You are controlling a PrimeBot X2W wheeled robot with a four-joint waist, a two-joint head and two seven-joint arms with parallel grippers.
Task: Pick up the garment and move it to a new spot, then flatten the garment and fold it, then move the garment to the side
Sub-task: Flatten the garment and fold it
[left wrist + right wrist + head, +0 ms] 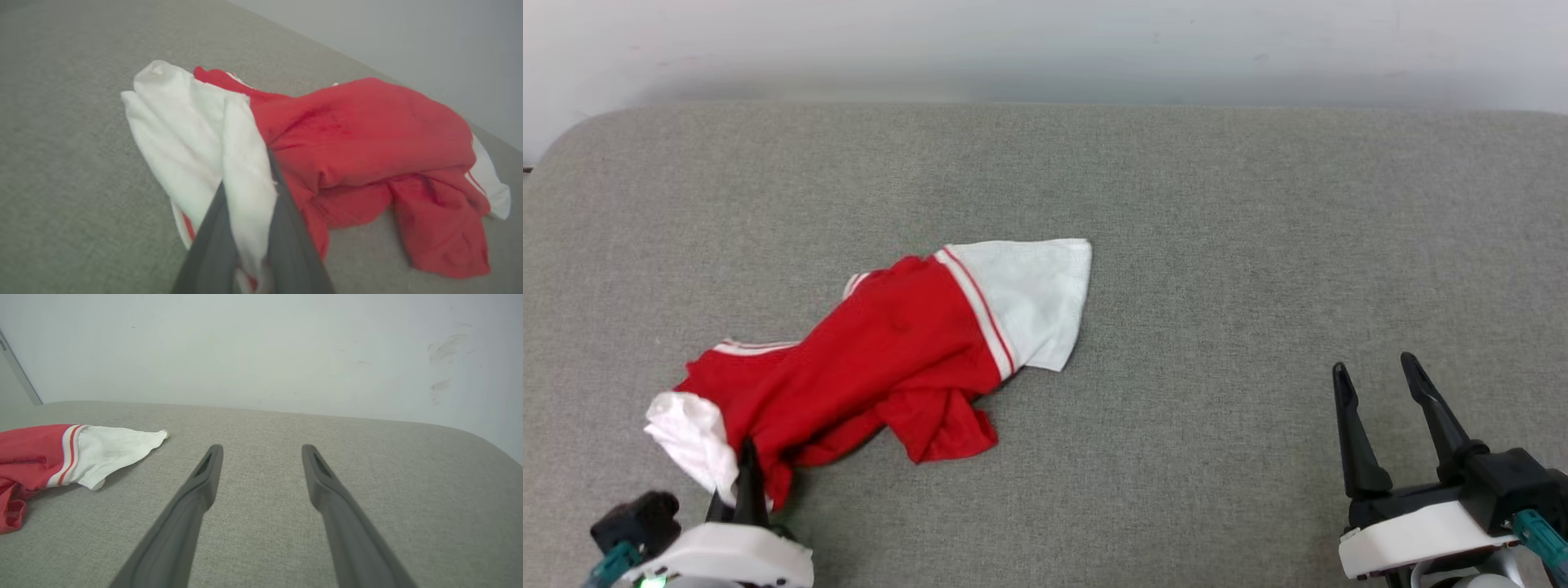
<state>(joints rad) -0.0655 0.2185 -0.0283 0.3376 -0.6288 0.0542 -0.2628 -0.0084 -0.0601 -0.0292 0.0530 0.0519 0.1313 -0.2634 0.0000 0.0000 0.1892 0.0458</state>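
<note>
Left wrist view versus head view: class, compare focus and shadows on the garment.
Left wrist view: the garment looks soft, the left gripper blurred near the lens. Head view: sharp, evenly lit, only a thin shadow beneath the garment's lower edge.

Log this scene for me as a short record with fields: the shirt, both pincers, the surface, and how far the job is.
garment: red T-shirt, white sleeves, crumpled, left of centre
surface: grey fabric pad
left pincer: shut on the garment's near white sleeve
right pincer: open, holding nothing, well apart from the garment on its right
stage: not yet flattened or folded
</note>
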